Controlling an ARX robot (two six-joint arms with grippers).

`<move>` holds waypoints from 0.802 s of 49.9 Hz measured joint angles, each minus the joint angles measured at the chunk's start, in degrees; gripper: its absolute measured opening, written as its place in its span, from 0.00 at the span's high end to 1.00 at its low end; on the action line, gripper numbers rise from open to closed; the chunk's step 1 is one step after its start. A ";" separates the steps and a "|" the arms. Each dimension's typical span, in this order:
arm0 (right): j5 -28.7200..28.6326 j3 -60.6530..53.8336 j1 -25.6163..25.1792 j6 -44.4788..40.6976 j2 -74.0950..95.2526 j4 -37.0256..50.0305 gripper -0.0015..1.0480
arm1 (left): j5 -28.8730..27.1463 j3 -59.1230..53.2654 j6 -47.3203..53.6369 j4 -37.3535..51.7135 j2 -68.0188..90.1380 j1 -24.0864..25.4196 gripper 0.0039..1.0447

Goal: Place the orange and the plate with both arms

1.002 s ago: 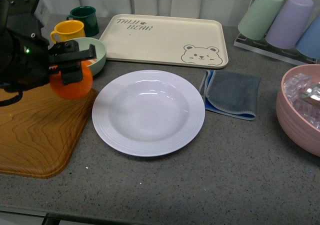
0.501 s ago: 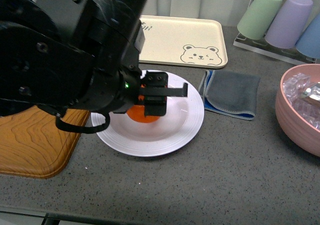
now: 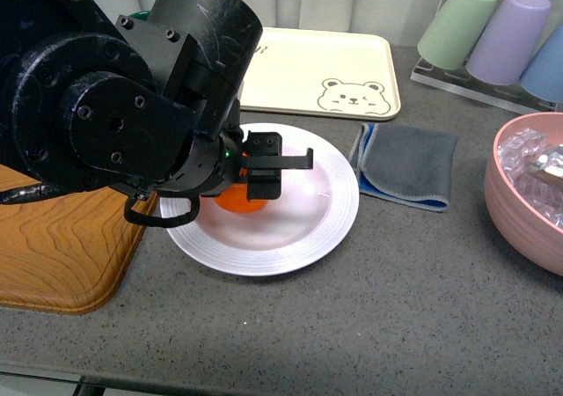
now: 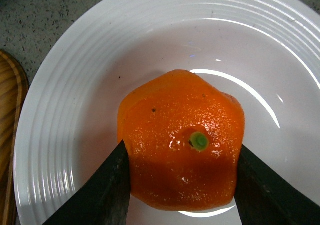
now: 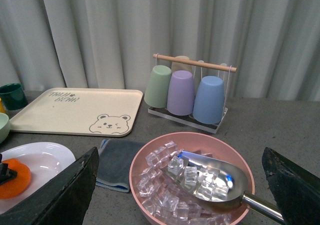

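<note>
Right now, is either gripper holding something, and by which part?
The left gripper grips the small round bright-orange mandarin by two opposite sides, over the glossy lavender-white deep plate. The right gripper is open and holds nothing.

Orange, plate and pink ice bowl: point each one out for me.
orange (image 4: 167,130), left wrist view, on the peel beside the green stem.
plate (image 3: 330,229), front view, on the bare ridged rim.
pink bowl (image 3: 513,213), front view, on its outer wall.

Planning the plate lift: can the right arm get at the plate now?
Probably yes: the plate rim beside the grey cloth is bare; the left hand grips the orange at the plate's middle.
</note>
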 joint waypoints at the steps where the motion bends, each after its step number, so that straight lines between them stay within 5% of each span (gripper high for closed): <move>1: 0.00 0.00 0.00 0.00 0.00 0.00 0.09 | -0.13 0.00 -0.02 0.02 0.13 0.07 0.55; 5: -0.02 0.00 0.00 0.00 0.00 0.00 0.09 | -0.59 0.39 -0.02 -0.37 0.20 0.11 0.53; 23: -0.02 0.00 0.00 0.00 0.00 0.00 0.09 | -0.79 -1.44 0.13 0.33 -1.46 0.20 0.05; 36: -0.02 0.00 0.00 0.00 0.00 0.00 0.09 | -1.88 -4.37 0.26 1.53 -7.41 0.31 0.06; 40: -0.02 0.00 0.00 0.00 0.00 0.00 0.09 | -8.46 -8.28 4.72 16.11 -5.97 0.52 0.14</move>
